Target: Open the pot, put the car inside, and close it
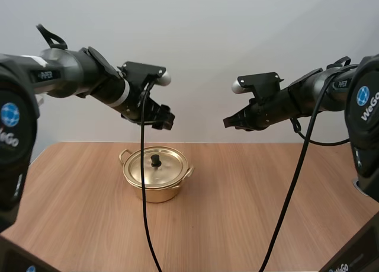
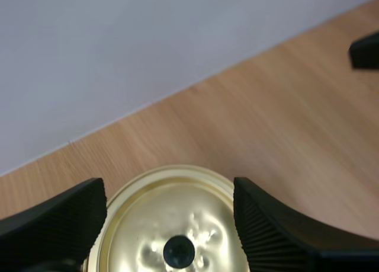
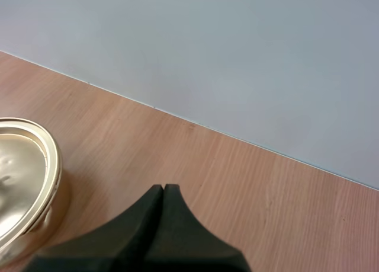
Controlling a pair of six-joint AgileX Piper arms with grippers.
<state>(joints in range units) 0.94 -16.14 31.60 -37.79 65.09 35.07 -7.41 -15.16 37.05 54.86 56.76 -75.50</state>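
Lid-opening is the step in hand, not yet started. The gold pot (image 1: 155, 192) sits at lower centre-left of the high view on the wooden table (image 1: 266, 201), with its lid (image 1: 142, 165) seated and the black knob (image 1: 156, 160) standing free.

The left gripper (image 1: 162, 119) hangs in the air above the pot, a little toward the back of the table. Its 2 fingers (image 2: 65, 221) are spread wide, ribbed faces turned inward. From its wrist camera the knob lies between and below them, untouched.

The right gripper (image 1: 230, 122) hovers right of centre at mid-height of the high view, well apart from the pot. Its 2 fingers are pressed together into 1 dark wedge and hold nothing.

As I judge it, the next move is to lower the left gripper onto the knob, centre the knob between the tips, close, and lift the lid clear to bare table. The knob is small, so an off-centre descent could let it slip.
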